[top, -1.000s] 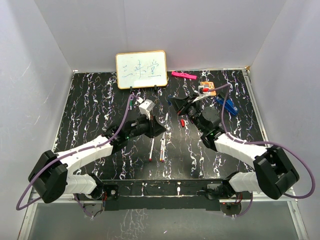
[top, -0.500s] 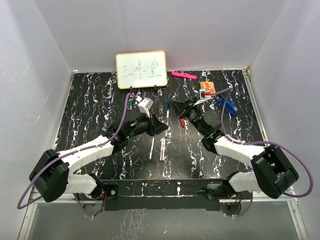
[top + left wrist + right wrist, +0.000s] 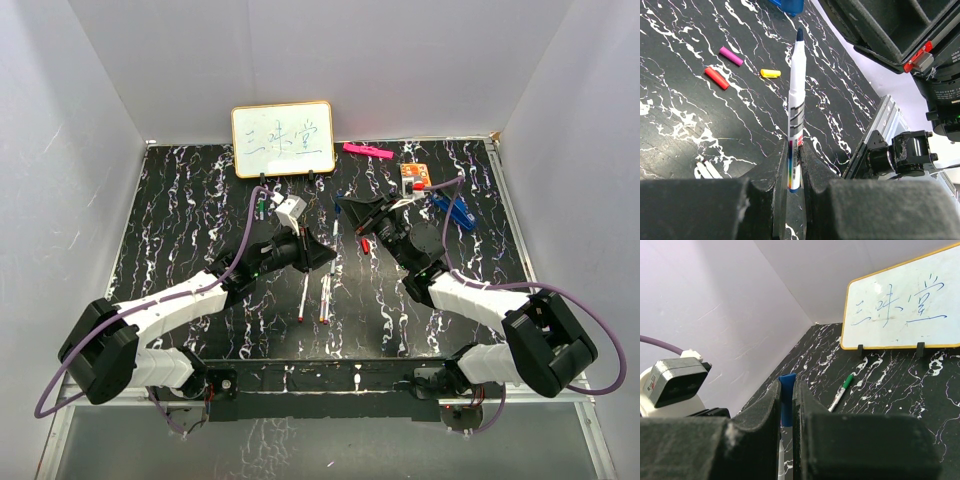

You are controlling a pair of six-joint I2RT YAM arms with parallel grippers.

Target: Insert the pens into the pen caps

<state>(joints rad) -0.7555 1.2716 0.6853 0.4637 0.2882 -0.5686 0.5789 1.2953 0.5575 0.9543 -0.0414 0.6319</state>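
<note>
Above black marbled table [image 3: 180, 220], left hand [image 3: 794, 151] grips blue-tipped pen [image 3: 796, 100]; right hand [image 3: 787, 386] pinches blue cap [image 3: 786, 402].

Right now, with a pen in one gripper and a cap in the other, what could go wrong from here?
The left gripper pinches the pen near its tail, so the long free barrel could tilt and its tip might miss the cap's mouth. The right gripper holds the blue cap in a narrow pinch between its fingers. A push from the pen, especially off-centre, might slip or turn it.
</note>
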